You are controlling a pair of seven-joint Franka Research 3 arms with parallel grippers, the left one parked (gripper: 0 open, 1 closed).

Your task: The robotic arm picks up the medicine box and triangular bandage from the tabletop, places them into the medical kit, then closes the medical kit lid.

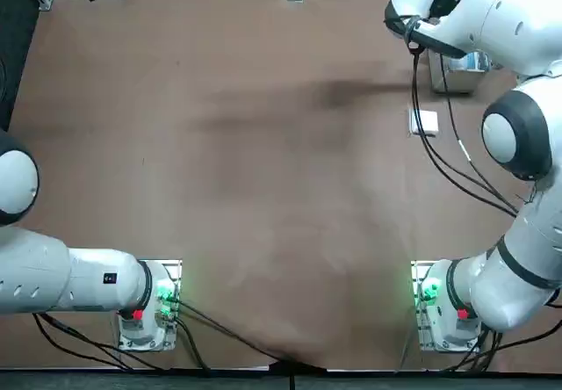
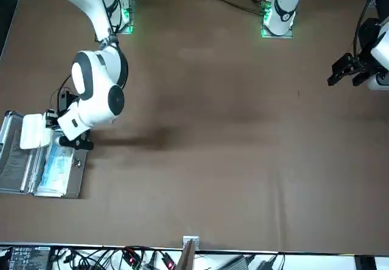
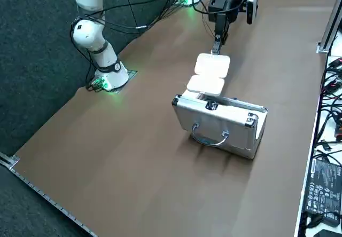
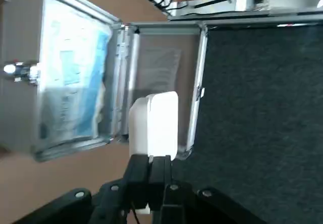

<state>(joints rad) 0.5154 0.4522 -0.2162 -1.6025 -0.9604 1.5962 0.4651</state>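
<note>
The medicine box (image 4: 154,125) was gripped in the right hand (image 4: 150,168) above the open medical kit (image 3: 224,122).

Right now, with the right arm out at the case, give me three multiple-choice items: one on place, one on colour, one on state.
1. Where is the medicine box?
A. Flat on the table by the arm's base
B. In the right gripper, raised by the open medical kit
C. Under the kit

2. What colour is the kit's lining?
A. Red
B. Black
C. Pale blue

3. What state is the kit in?
A. Open
B. Shut and latched
C. Upside down

Key:
1 B: the right gripper is shut on the medicine box, which the front view shows over the medical kit.
2 C: the lining shows pale blue in the front and wrist views.
3 A: both halves are spread apart with the inside showing.
</note>
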